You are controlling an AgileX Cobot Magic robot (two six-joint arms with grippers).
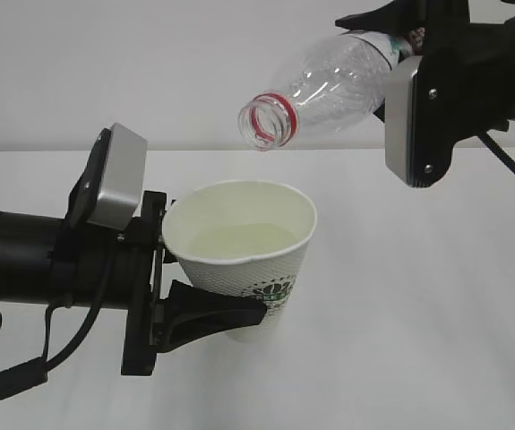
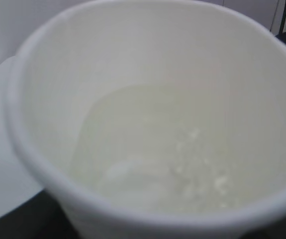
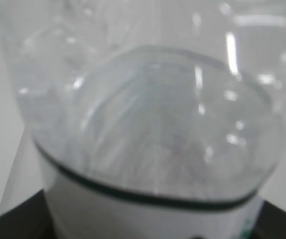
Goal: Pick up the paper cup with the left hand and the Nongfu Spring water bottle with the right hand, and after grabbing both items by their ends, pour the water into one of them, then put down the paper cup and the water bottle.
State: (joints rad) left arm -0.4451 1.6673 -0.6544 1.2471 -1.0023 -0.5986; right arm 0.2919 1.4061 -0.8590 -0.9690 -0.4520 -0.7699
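Water is held in the paper cup, gripped by the left hand; above it, the Nongfu Spring water bottle is clasped, tilted, by the right hand.

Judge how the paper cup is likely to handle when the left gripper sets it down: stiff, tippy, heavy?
The paper cup holds water, so probably bottom-heavy yet sloshy. Its thin paper wall likely dents under the left gripper. The narrow base suggests some tipping risk.

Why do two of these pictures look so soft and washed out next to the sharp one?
Exterior view: even light, paper cup and bottle sharp, only a faint shadow under the cup. Left wrist view: the cup's rim fills the picture, too near to focus, so the water looks milky. Right wrist view: the clear bottle is blurred, with bright glare streaks.
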